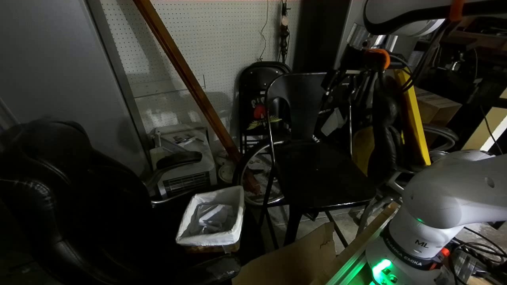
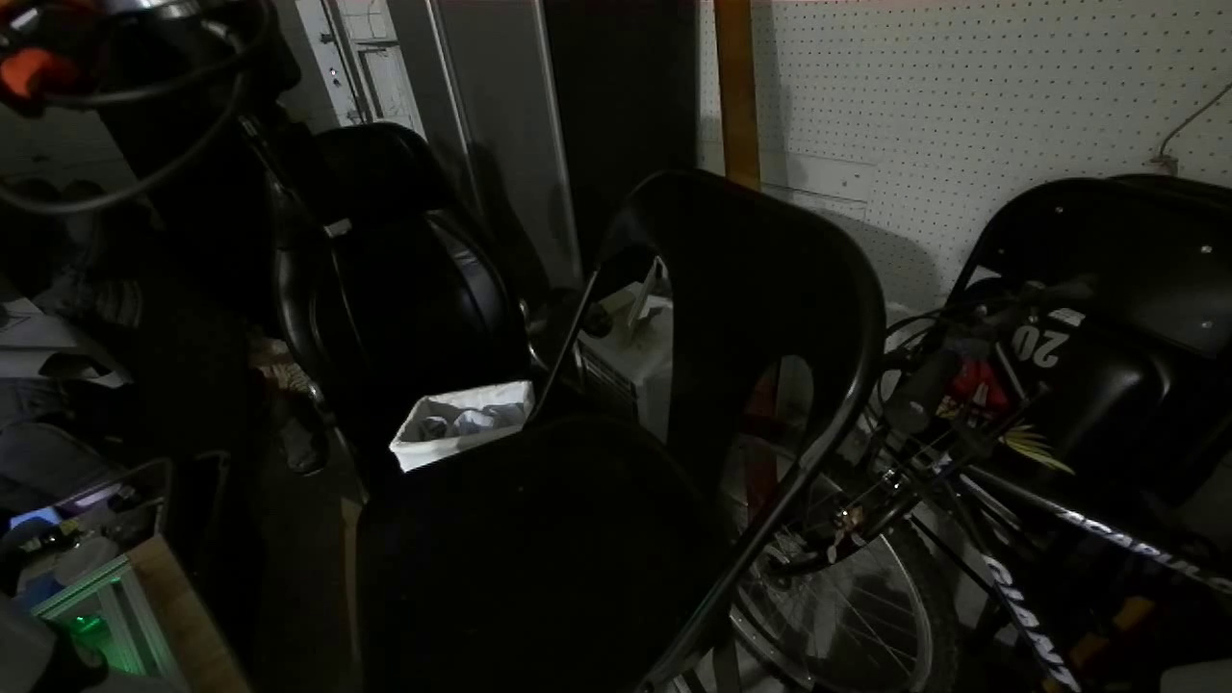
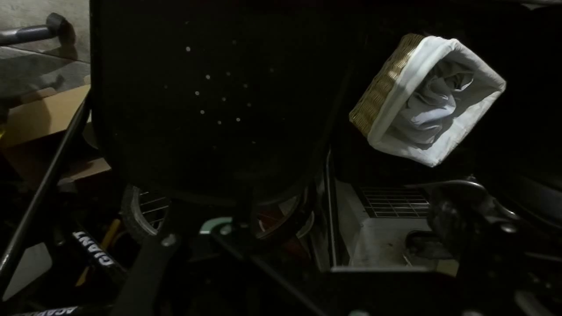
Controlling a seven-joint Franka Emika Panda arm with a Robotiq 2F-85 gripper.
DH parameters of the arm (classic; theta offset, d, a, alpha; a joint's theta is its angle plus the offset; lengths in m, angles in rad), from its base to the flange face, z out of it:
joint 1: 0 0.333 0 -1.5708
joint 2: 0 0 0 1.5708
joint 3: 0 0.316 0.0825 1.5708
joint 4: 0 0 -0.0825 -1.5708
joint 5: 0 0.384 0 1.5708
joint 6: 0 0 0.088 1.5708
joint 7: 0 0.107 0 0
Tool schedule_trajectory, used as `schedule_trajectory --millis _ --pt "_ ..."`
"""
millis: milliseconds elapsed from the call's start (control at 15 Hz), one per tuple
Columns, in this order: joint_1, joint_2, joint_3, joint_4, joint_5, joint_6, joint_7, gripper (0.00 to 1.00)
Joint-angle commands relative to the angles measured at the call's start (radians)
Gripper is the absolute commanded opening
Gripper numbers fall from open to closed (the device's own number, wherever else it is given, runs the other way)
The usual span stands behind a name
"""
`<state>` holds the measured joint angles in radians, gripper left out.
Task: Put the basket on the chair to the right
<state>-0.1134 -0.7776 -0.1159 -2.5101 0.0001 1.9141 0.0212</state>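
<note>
The basket (image 1: 206,240) is woven, with a white cloth liner and crumpled pale cloth inside. It rests on the seat of the bulky black armchair in both exterior views (image 2: 460,449). In the wrist view the basket (image 3: 386,87) is at upper right. The black chair (image 1: 321,174) stands beside it, its flat seat bare; its seat also shows in an exterior view (image 2: 539,549) and fills the wrist view's upper left (image 3: 210,145). My gripper (image 1: 334,82) is raised near the chair's back, apart from the basket. In the wrist view the dark fingers look spread with nothing between them (image 3: 348,224).
The black armchair (image 1: 51,190) has an armrest (image 1: 180,159) beside the basket. A pale heater (image 1: 184,158) and a slanted wooden beam (image 1: 190,79) stand behind. A bicycle (image 2: 1020,606) and folded chairs (image 2: 1107,260) are behind the chair. Cardboard (image 1: 293,257) lies in front.
</note>
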Motion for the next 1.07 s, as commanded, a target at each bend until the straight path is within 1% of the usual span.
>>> schedule_trajectory --millis 0,200,467,600,733,867,1000 --pt "0.001 0.01 0.016 0.004 0.003 0.0 0.005 1.0" --pt "0.076 0.043 0.086 0.017 0.023 -0.019 -0.008 1.0" --pt "0.187 0.142 0.218 0.03 0.029 -0.016 0.013 1.0" --pt "0.207 0.21 0.297 0.039 0.018 -0.03 0.105 1.0" --pt "0.212 0.279 0.362 0.044 -0.001 -0.02 0.21 1.0" --pt "0.202 0.359 0.409 0.052 -0.002 -0.001 0.336 1.0" --pt "0.201 0.443 0.434 0.069 0.011 0.004 0.44 1.0"
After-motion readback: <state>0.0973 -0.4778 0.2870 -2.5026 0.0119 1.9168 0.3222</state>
